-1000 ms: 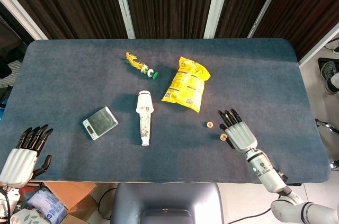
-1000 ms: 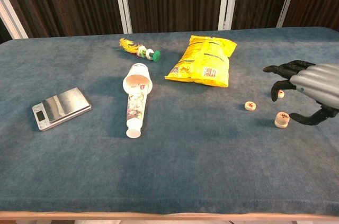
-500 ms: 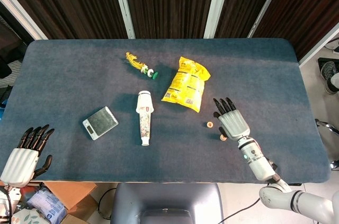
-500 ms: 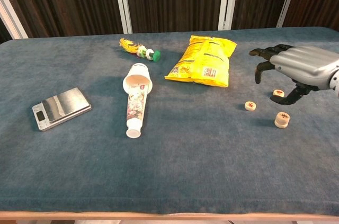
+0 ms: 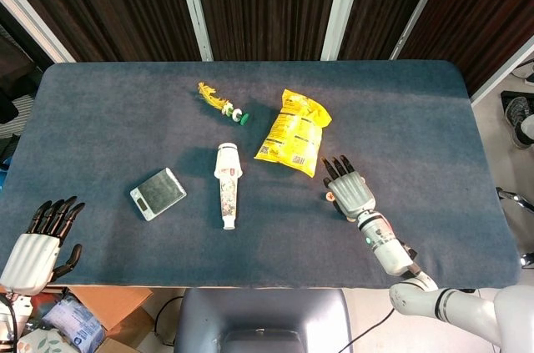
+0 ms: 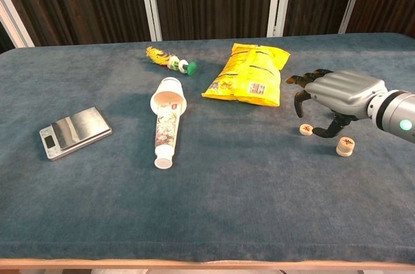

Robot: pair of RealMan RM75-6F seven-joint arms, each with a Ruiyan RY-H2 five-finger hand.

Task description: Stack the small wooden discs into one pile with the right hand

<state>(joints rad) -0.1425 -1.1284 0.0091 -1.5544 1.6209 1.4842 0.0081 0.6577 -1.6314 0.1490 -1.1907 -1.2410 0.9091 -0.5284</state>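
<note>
A small wooden disc lies flat on the blue table, and a thicker disc or short pile sits just to its right. My right hand hovers over them with its fingers spread and curved downward, holding nothing; its fingertips hang just above the left disc. A third disc seen earlier behind these is hidden by the hand. In the head view the right hand covers most of the discs, and only one disc peeks out at its left edge. My left hand hovers open over the table's near left corner.
A yellow snack bag lies just behind and left of the discs. A white cup with a floral tube in it lies on its side mid-table, a small scale sits at the left, and a feathered toy lies further back.
My right hand has moved left and toward the table's middle, from beside the discs to over them, hiding the rear disc. The discs and the left hand have not moved.
</note>
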